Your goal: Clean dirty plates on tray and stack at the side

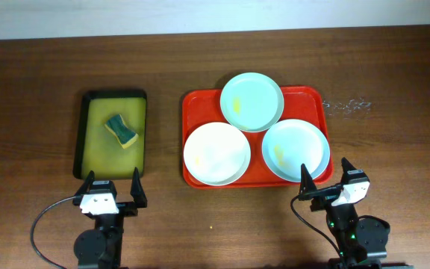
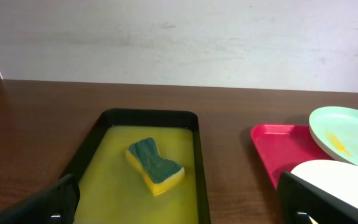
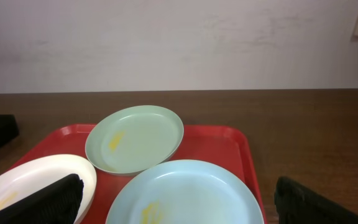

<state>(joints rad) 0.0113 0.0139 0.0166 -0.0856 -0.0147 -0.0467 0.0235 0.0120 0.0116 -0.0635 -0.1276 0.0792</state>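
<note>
Overhead camera shows a large part of the brown counter (image 1: 36, 90) at once. The red tray (image 1: 192, 101) lies in the middle with three plates on it. The white plate (image 1: 216, 153) is at the tray's near left. The blue plate (image 1: 295, 150) is at its near right. The green plate (image 1: 251, 101) is at the back, and its edge sticks out over the tray's far rim. Left of the red tray, a little apart, is a black tray (image 1: 78, 134) that is yellow inside, and a sponge (image 1: 121, 130) lies in it.

Only this view shows both arms. They sit low at the near edge of the counter and point away toward the far side. The left tool (image 1: 113, 179) is left of the red tray, just at the near end of the black tray, with its two fingers spread wide. The right tool (image 1: 325, 173) is at the red tray's near right corner, close to the blue plate, and it is spread wide too.

From the left wrist camera you can see the sponge (image 2: 155, 165) from the side. It is green on top and yellow below. Only the red tray's left end (image 2: 272, 140) shows there.

From the right wrist camera the yellow smears are easier to see. There is one on the green plate (image 3: 135, 137), one on the blue plate (image 3: 185, 190) and a faint one on the white plate (image 3: 30, 180). Both wrist cameras also show a pale wall (image 3: 166, 43) behind the counter.
</note>
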